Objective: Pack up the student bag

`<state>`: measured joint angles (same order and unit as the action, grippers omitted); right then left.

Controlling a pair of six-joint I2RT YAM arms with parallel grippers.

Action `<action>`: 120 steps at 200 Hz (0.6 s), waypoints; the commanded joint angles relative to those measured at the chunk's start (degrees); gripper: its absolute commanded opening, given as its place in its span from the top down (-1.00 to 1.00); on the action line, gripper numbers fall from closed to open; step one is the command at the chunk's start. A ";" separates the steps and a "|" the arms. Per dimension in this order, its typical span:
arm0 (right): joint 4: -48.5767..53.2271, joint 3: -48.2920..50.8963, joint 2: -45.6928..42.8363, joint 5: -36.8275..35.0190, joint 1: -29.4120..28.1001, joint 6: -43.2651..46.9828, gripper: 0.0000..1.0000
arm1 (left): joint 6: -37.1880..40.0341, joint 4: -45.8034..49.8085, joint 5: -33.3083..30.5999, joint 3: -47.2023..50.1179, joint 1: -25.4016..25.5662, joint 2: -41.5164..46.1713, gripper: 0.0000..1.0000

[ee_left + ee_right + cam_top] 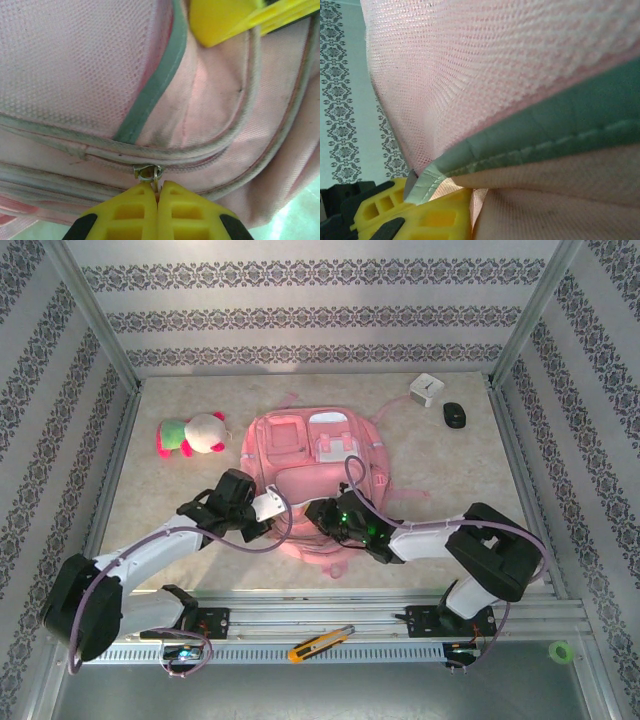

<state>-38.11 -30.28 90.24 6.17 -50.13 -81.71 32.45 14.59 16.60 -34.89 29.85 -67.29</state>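
Our left pincer (158, 189) clamps the zip pull (148, 172) on the student bag (75, 60); whether the right pincer (322, 512) grips anything, we cannot tell. A skewed tug could slip that small pull free.

Top view bright, evenly lit, shadows soft. Left wrist close-up fairly sharp, greenish cast. Right wrist: student bag (485, 75) mesh washed out, foreground blurry.

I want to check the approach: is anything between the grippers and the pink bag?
Nothing visible stands between. The left gripper is shut on the zip pull of the bag, and the right gripper touches the grey trim of its mesh pocket.
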 commanded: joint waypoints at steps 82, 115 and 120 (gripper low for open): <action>-7.42 -7.64 3.64 -0.06 -0.47 2.25 0.81 | -15.56 -5.84 4.20 2.55 9.03 6.36 1.00; -4.90 -7.45 1.12 0.41 -0.58 4.48 0.67 | -22.27 -11.95 1.81 2.66 9.69 3.65 1.00; -4.08 -7.20 0.37 0.55 -0.58 4.92 0.59 | -23.13 -11.89 0.75 2.53 9.71 3.35 1.00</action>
<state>-40.05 -35.03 92.73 6.68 -50.13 -80.20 16.36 10.85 14.33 -32.03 36.99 -62.81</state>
